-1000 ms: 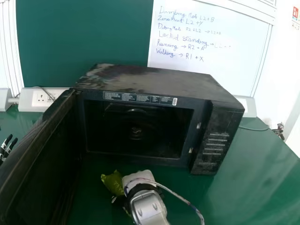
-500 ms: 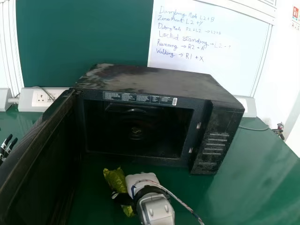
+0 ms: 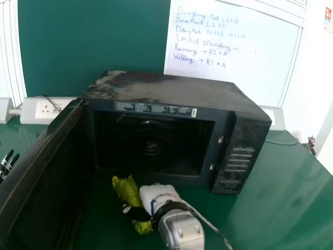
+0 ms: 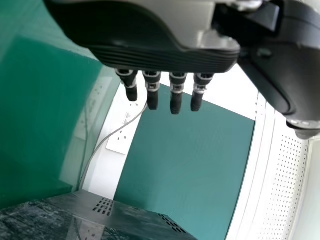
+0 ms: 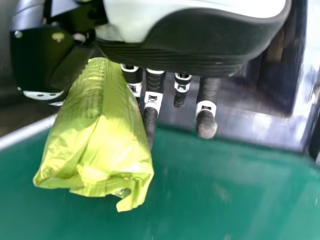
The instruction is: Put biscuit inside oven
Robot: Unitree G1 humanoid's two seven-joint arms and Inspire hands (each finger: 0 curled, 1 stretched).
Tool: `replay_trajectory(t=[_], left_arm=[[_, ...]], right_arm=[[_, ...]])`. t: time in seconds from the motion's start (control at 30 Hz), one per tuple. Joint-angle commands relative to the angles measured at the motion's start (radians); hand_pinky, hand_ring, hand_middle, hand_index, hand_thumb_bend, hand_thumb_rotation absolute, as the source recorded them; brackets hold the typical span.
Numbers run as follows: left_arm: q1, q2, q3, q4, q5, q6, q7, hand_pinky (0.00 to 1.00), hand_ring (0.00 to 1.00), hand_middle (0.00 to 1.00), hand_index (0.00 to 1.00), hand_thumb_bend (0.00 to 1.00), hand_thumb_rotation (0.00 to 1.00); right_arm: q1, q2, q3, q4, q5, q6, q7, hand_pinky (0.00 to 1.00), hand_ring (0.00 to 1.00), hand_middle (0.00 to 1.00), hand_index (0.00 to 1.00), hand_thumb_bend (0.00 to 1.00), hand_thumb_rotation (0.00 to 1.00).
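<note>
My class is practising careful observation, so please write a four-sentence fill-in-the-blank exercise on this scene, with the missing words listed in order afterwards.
The oven has its door standing ____.
The biscuit packet is held by the robot's ____ hand.
The board with handwriting is ____ in colour.
The table is ____ in colour.

Missing words: open; right; white; green.
</note>
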Motion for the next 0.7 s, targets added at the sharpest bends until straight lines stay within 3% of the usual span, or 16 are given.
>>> replay_trajectory(t=[0.0, 0.27, 0.67], left_arm=[[-0.014, 0.004, -0.006, 0.004, 0.002, -0.004, -0.008, 0.80, 0.85, 0.86, 0.91, 0.91, 0.77], [-0.015, 0.000, -0.004, 0.006, -0.001, -0.004, -0.005, 0.81, 0.86, 0.86, 0.90, 0.90, 0.78], [-0.006, -0.001, 0.001, 0.002, -0.009, -0.007, -0.013, 0.82, 0.85, 0.87, 0.91, 0.89, 0.77]], right_arm=[[-0.035, -0.008, -0.024, -0.022, 0.019, -0.010, -0.018, 0.07, 0.13, 0.47, 0.74, 0.57, 0.00], [-0.103, -0.019, -0.076, -0.003, 0.032, -0.010, -0.030, 0.08, 0.14, 0.47, 0.78, 0.57, 0.00], [-0.192, -0.072, -0.105, 0.078, 0.101, -0.025, -0.106, 0.08, 0.14, 0.47, 0.74, 0.57, 0.00]])
